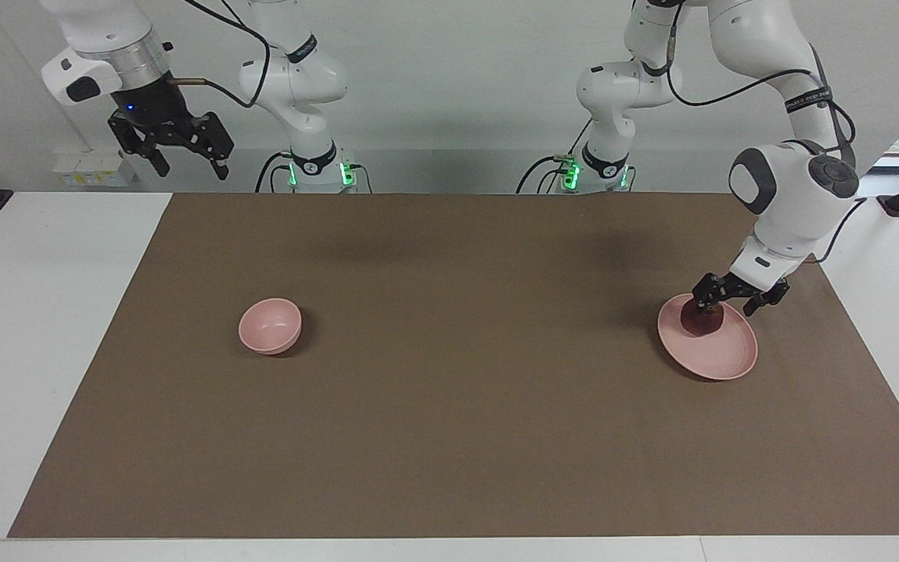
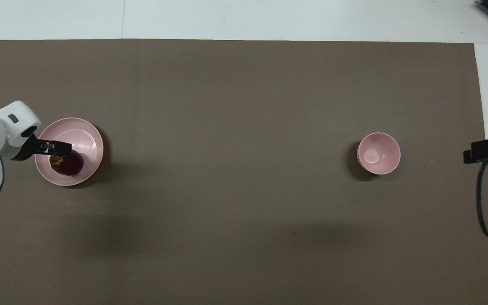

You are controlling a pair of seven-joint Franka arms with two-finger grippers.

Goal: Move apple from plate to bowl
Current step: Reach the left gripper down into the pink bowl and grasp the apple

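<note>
The dark red apple (image 1: 701, 322) lies on the pink plate (image 1: 719, 353) toward the left arm's end of the table, on the part of the plate nearest the robots. My left gripper (image 1: 728, 304) is low over the plate, open, its fingers just above and beside the apple. In the overhead view the left gripper (image 2: 57, 149) reaches over the plate's (image 2: 86, 134) rim next to the apple (image 2: 68, 164). The small pink bowl (image 1: 270, 325) stands empty toward the right arm's end and also shows in the overhead view (image 2: 378, 153). My right gripper (image 1: 172, 150) waits raised and open.
A brown mat (image 1: 449, 406) covers most of the white table (image 1: 36, 328). The right gripper (image 2: 487, 153) hangs past the mat's edge with a black cable (image 2: 481, 203) looping beside it.
</note>
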